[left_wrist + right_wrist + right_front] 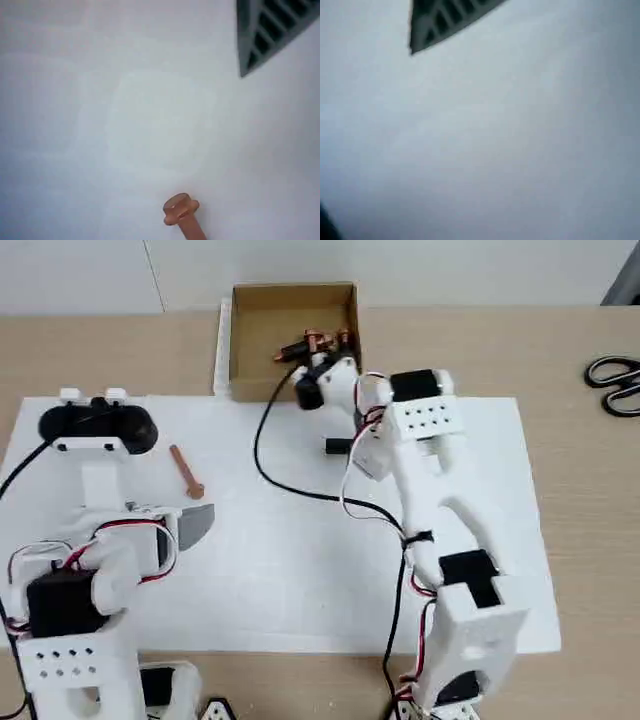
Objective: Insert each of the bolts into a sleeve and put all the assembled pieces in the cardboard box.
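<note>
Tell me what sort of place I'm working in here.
Probably a lab or hobby workbench, not a factory line: a wooden table with a white sheet as a work mat, a loose bolt on the sheet, a box just beyond it, and scissors lying off to the side.

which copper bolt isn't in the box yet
The bolt lying alone on the white sheet, out in the open in front of the box. The other copper pieces are all inside the cardboard box.

Likely lab or workshop bench; wooden table [580, 490], white mat [280, 560], scissors [615, 385].
</note>
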You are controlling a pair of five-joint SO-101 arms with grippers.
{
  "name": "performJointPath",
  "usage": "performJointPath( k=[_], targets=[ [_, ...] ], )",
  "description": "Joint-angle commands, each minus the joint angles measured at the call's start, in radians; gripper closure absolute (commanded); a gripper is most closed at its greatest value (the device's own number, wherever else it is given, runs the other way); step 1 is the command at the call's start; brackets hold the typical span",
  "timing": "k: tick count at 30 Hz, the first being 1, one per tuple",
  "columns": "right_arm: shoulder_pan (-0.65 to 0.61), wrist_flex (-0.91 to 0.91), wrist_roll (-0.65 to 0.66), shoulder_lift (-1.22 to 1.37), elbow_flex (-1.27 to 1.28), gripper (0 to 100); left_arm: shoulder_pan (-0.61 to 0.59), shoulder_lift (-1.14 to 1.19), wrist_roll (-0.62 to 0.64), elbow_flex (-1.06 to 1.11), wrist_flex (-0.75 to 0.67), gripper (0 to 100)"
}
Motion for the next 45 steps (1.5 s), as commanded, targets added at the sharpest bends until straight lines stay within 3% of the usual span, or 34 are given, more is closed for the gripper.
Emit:
performJointPath(
  k=[1,4,15,23,39,45],
  targets=[
    [-0.013,-0.062,0.08,0.024,-0.066,72.7,-0.009,-0.006,-0.009,-0.002,0.006,68],
    [-0.021,-0.07,0.101,0.068,-0.114,65.8,-0.011,-0.006,-0.009,-0.002,0.006,68],
    [-0.07,-0.061,0.1,0.375,-0.416,65.6,-0.011,-0.006,-0.009,-0.002,0.006,68],
    [-0.076,-0.061,0.098,0.47,-0.465,65.7,-0.011,-0.006,-0.009,-0.002,0.006,68],
    [-0.07,-0.035,0.101,0.513,-0.465,70.7,-0.011,-0.006,-0.009,-0.002,0.006,68],
    [-0.068,-0.031,0.1,0.513,-0.465,81.0,-0.011,-0.006,-0.009,-0.002,0.006,68]
  ],
)
